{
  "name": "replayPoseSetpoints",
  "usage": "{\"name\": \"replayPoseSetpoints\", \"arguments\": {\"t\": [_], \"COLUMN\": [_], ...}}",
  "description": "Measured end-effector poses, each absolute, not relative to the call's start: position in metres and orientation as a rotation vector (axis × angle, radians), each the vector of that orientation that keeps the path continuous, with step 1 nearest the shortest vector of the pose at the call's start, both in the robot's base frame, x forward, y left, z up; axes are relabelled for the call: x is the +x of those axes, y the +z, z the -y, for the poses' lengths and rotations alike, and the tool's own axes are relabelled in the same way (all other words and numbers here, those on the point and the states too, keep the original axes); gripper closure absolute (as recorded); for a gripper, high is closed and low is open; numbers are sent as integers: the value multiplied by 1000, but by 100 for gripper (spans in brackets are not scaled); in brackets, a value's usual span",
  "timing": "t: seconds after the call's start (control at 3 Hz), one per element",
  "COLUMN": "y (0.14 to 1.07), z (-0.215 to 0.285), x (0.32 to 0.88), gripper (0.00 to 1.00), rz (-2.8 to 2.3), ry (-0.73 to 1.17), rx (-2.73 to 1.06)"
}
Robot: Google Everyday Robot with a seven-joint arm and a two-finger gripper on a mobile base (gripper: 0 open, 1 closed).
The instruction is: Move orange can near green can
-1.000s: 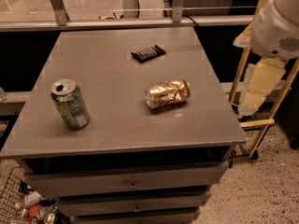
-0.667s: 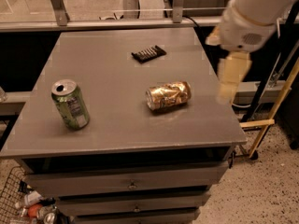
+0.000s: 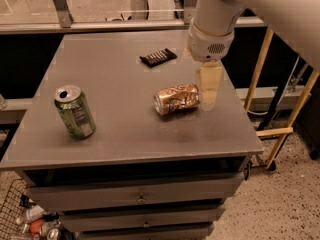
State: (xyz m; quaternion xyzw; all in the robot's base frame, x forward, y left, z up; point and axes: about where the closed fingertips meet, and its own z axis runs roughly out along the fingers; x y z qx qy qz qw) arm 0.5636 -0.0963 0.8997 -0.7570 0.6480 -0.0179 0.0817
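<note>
The orange can (image 3: 176,98) lies on its side, dented, right of the middle of the grey table (image 3: 125,139). The green can (image 3: 75,112) stands upright near the table's left front, well apart from the orange can. My gripper (image 3: 209,88) hangs down from the white arm (image 3: 215,19) and sits just to the right of the orange can, close to its end, low over the table.
A flat black object (image 3: 158,57) lies on the table behind the orange can. Drawers (image 3: 140,199) sit under the tabletop. A wire basket with bottles (image 3: 27,219) is at the lower left. A yellow frame (image 3: 272,132) stands to the right of the table.
The arm has swung left from beyond the table's right edge to over the table, bringing the gripper down beside the orange can. Neither can has moved.
</note>
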Motion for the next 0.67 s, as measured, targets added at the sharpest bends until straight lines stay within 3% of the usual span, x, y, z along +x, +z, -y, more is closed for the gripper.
{"name": "replayPoseSetpoints", "arguments": {"t": [0.33,0.67], "y": [874,854], "z": [81,77], "x": [564,562], "gripper": [0,18], "rz": [-1945,-1970], "ry": [-54,-53], "rx": [-2332,-2369]}}
